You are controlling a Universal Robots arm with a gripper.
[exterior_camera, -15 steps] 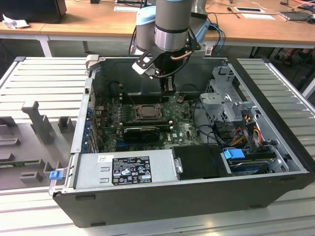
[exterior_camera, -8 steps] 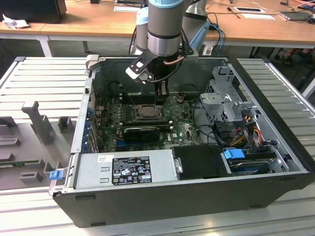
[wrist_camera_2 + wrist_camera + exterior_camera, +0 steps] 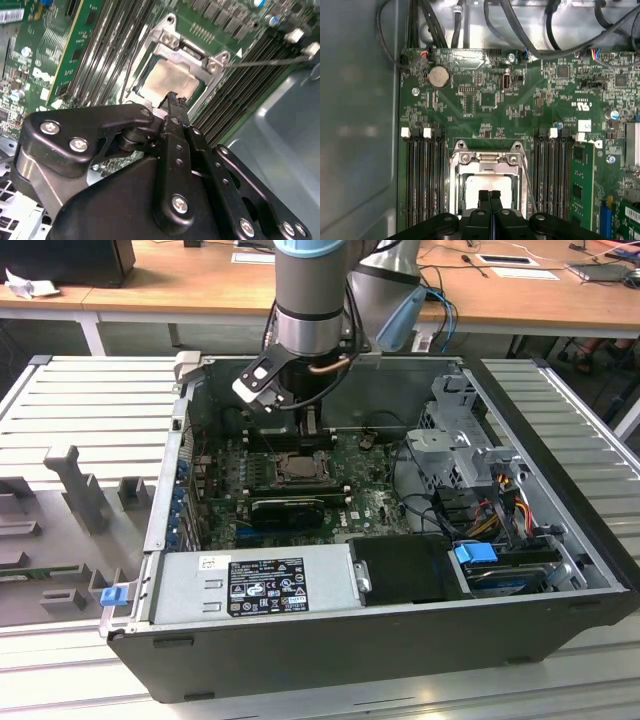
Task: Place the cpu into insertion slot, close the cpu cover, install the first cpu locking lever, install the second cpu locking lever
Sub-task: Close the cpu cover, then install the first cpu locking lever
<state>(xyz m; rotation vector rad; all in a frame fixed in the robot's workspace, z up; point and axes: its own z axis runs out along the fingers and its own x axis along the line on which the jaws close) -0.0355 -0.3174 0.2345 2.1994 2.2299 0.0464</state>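
Cpu (image 3: 471, 190), dull silver and square, lies inside the shiny metal cpu cover (image 3: 487, 159), black end effector (image 3: 489, 195) pinched together, empty.

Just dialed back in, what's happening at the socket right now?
The arm's gripper, shut and holding nothing, hangs just over the insertion slot inside the open computer case. The cpu sits in the slot with the cpu cover down over it. A thin locking lever sticks out beside the slot, seemingly unlatched.

arm (image 3: 310, 300): upright, wrist pointing down | end effector (image 3: 489, 195): jaws pressed together, aimed downward
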